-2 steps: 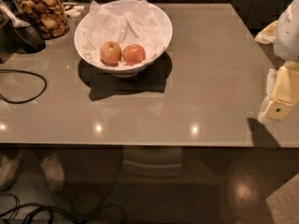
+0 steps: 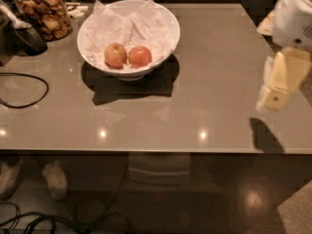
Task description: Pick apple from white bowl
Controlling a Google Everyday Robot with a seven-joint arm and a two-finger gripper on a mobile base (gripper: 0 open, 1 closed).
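Pincer hangs over the right edge of the table, well apart from everything. Honestly I can't tell from this view whether it's open or closed, it just reads as a pale block under the white arm.

Target is the deeper red-orange apple, sitting in the white bowl toward the far left of the table, on the crumpled paper lining. It's the right-hand one of the pair as seen here, touching or nearly touching the paler yellow-orange apple beside it.

So from the pincer the apple lies off to the left and further back, with bare table between. The red one is on the side nearer the pincer, so I'd guess the reach goes over the bowl's right rim and drops in from above. It's round, so no axis to line up — the neighbour is the thing not to bump.
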